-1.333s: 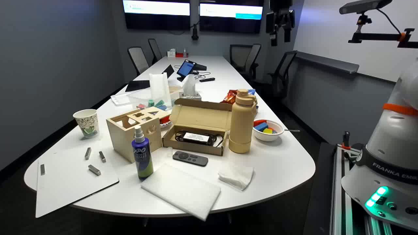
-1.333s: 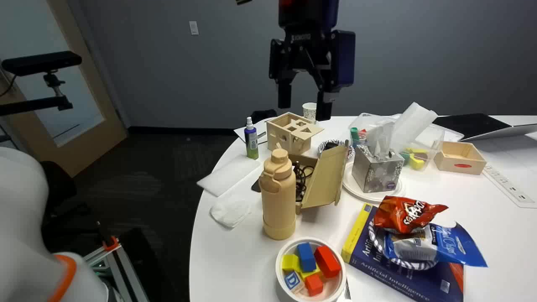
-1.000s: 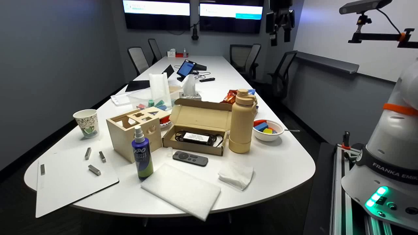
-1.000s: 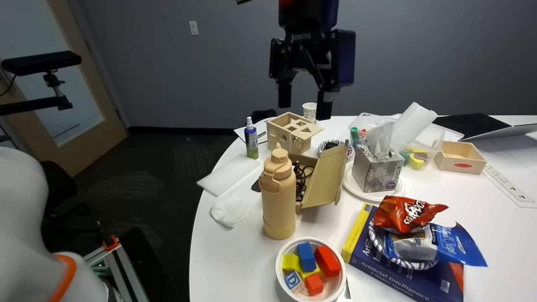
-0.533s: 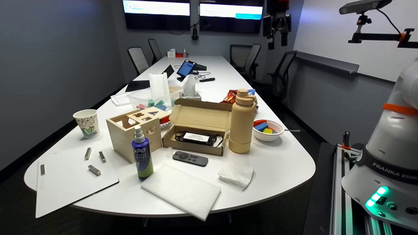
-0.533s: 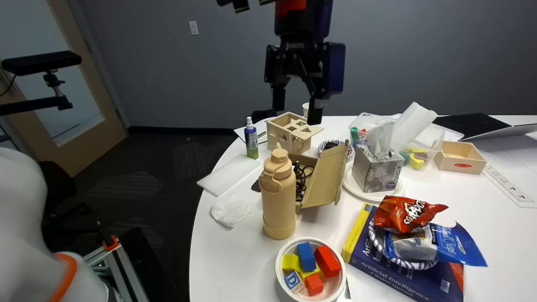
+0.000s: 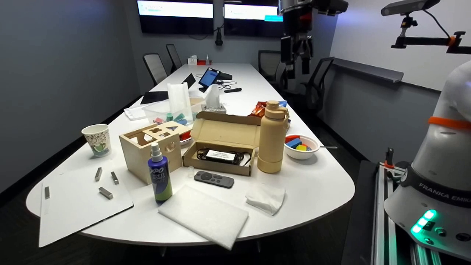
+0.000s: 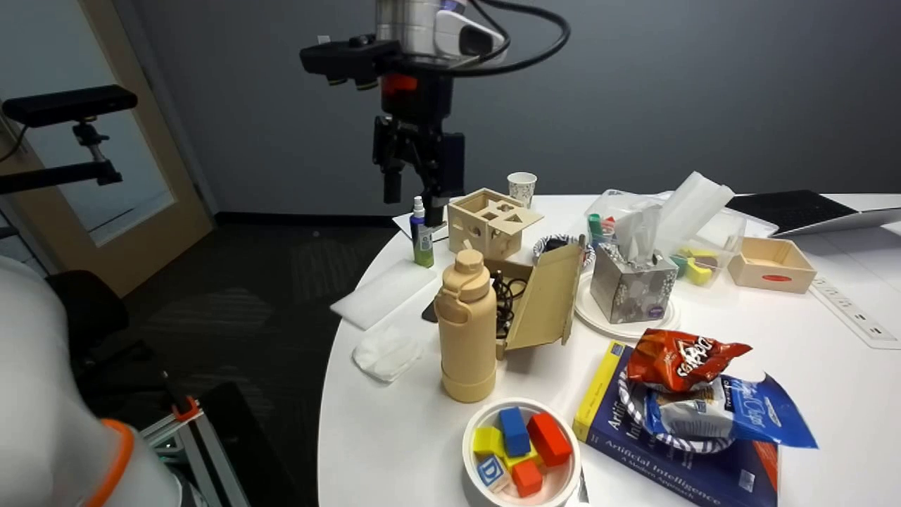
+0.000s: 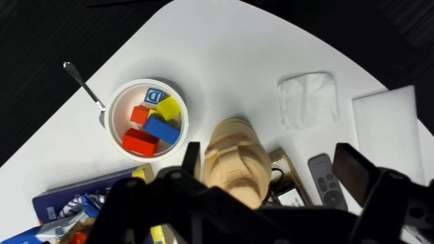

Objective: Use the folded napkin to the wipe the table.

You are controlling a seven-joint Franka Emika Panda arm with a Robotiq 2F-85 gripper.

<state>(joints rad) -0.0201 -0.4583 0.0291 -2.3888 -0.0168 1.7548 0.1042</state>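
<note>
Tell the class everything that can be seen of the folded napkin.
The napkin is a white, roughly square fold of soft-looking material; paper or cloth, I cannot tell. It is lightly creased, with layers showing along an edge. It lies flat on the table, towards its rounded end, beside the pad but apart from it. Nothing but the table is seen touching it.

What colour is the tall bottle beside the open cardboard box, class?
The tall bottle is pale tan, lid included; it shows best in an exterior view.
</note>
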